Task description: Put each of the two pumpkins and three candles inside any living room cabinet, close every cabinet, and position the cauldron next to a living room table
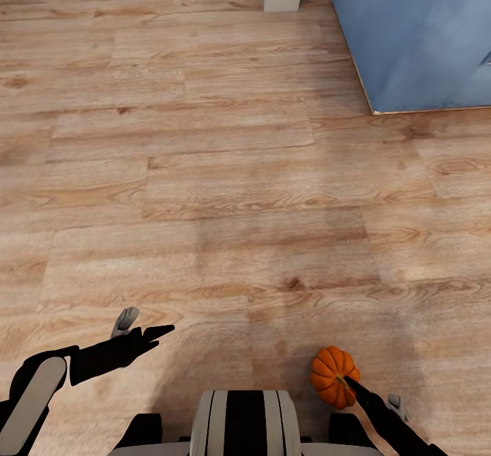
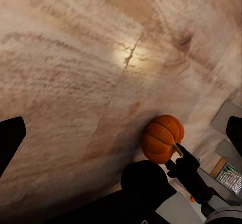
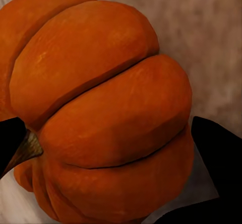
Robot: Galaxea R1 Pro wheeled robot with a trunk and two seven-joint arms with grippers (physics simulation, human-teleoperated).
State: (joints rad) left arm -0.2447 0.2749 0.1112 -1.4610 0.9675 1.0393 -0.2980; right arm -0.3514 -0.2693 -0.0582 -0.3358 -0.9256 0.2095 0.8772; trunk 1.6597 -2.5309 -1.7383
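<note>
Right pincer [image 1: 349,382] is clamped on one pumpkin [image 1: 333,376], held above the floor [image 1: 225,169] at lower right of the head frame; left pincer [image 1: 140,326] hangs apart and empty at lower left. Judged early: this pumpkin is in hand but not yet stowed, with the cabinet work and cauldron apparently still outstanding.

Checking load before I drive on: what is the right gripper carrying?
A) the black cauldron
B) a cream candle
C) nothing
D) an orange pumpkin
D: the right gripper is closed on the orange pumpkin, which sits between its dark fingers in the right wrist view, above the wood floor.
</note>
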